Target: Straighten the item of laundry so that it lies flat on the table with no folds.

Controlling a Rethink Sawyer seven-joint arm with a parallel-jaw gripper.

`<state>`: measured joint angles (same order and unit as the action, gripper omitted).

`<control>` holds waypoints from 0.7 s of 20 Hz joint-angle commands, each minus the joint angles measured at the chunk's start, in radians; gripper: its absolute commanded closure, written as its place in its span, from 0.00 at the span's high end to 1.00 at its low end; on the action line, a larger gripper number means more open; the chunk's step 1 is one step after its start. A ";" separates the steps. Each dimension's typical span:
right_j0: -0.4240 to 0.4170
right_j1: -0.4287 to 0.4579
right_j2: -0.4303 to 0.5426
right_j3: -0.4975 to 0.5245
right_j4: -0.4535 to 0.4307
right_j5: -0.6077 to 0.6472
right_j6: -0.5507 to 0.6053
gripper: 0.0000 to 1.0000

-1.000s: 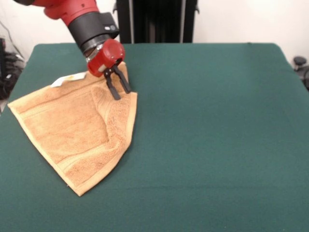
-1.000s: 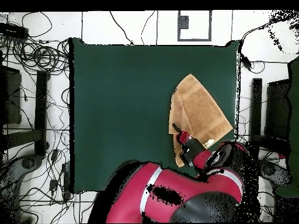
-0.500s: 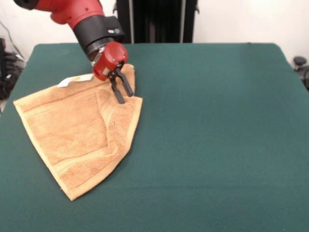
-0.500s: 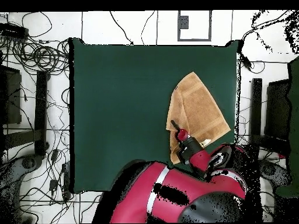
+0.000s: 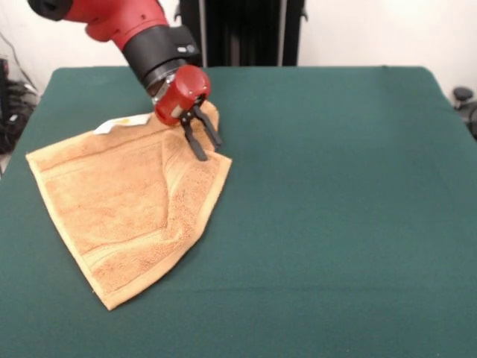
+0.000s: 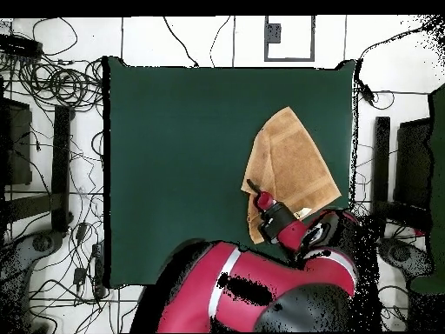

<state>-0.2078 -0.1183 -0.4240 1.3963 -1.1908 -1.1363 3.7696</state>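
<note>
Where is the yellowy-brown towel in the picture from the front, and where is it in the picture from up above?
Front view: the towel lies on the left part of the green table, one flap folded over.
Overhead view: the towel lies on the table's right part, near the right edge.
Shared landmark: the red end effector at the towel's corner, seen overhead too.

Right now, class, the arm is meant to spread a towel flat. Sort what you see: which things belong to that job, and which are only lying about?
Belong to the job:
- towel, still folded over along one side
- gripper, at the towel's folded corner
- green table

Only lying about:
- cables on the floor beside the table
- black stand behind the table
</note>
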 commanded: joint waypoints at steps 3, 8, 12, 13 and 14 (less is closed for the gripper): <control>0.139 0.089 0.168 -0.078 -0.215 0.020 0.190 1.00; 0.151 0.085 0.162 -0.084 -0.259 0.036 0.248 1.00; 0.149 0.083 0.168 -0.085 -0.268 0.043 0.251 1.00; 0.149 0.082 0.170 -0.084 -0.268 0.044 0.250 1.00; 0.149 0.081 0.170 -0.083 -0.268 0.046 0.250 1.00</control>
<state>-0.0821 -0.1095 -0.4152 1.3458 -1.4227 -1.1355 3.7698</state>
